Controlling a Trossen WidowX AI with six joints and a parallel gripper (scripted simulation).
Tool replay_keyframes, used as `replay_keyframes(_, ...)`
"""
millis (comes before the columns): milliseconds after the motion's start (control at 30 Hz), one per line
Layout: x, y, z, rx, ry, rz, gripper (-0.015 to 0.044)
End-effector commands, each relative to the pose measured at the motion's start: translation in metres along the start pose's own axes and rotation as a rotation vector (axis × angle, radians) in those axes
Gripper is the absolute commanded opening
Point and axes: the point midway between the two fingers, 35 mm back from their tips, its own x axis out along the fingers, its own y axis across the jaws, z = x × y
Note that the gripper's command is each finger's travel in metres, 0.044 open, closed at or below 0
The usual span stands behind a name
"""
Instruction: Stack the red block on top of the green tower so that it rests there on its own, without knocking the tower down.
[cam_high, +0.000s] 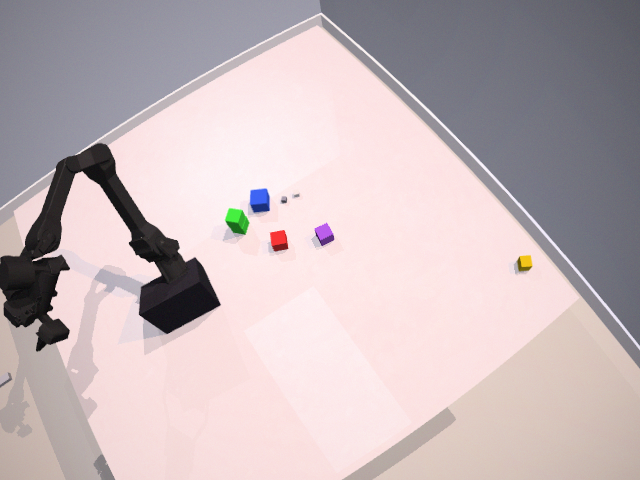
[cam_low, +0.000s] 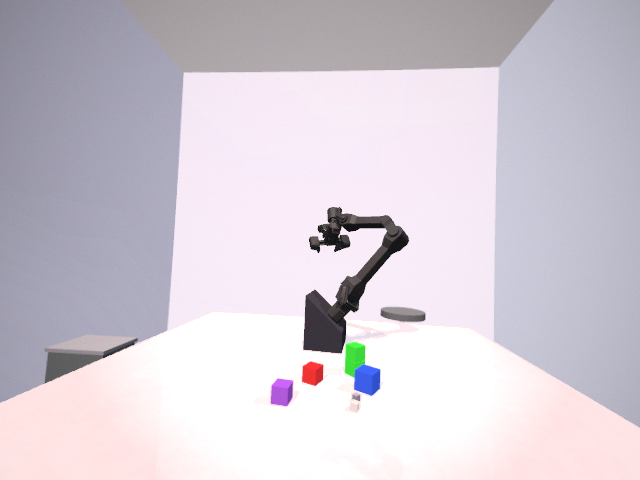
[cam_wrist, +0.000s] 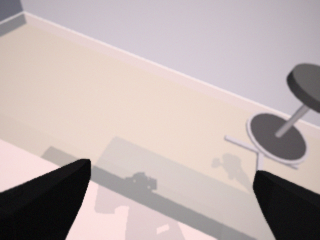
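Note:
The red block (cam_high: 278, 240) (cam_low: 312, 373) lies on the pink table (cam_high: 361, 129) (cam_low: 491, 413), alone and untouched. The green tower (cam_high: 237, 221) (cam_low: 354, 358) stands upright a short way from it, off to the side of the line from the red block to the arm's black base (cam_high: 178, 299) (cam_low: 323, 330). My gripper (cam_high: 31, 322) (cam_low: 328, 243) (cam_wrist: 173, 173) is open and empty. It hangs high in the air on the far side of the base from the blocks, beyond the table's edge. The wrist view shows only its two dark fingertips over the floor, with no block in it.
A blue block (cam_high: 259, 199) (cam_low: 367, 379) sits close beside the green tower. A purple block (cam_high: 324, 234) (cam_low: 281, 391) lies near the red one. A yellow block (cam_high: 524, 262) lies far off by the table's edge. A small grey piece (cam_high: 283, 199) (cam_low: 355, 398) lies near the blue block. A stool (cam_wrist: 277, 137) (cam_low: 402, 313) stands on the floor.

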Motion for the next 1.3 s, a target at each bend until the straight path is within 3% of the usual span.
replay_keyframes(0,-0.001,0.002,0.000,-0.004,-0.002,0.005,0.0426)
replay_keyframes(600,-0.098,0.168,-0.016,-0.352,-0.112,0.446,0.0440)
replay_keyframes(900,-0.161,0.235,-0.058,-0.566,-0.136,0.650,0.0440)
replay_keyframes(1267,-0.228,0.282,-0.123,-0.871,-0.163,0.821,0.0440)
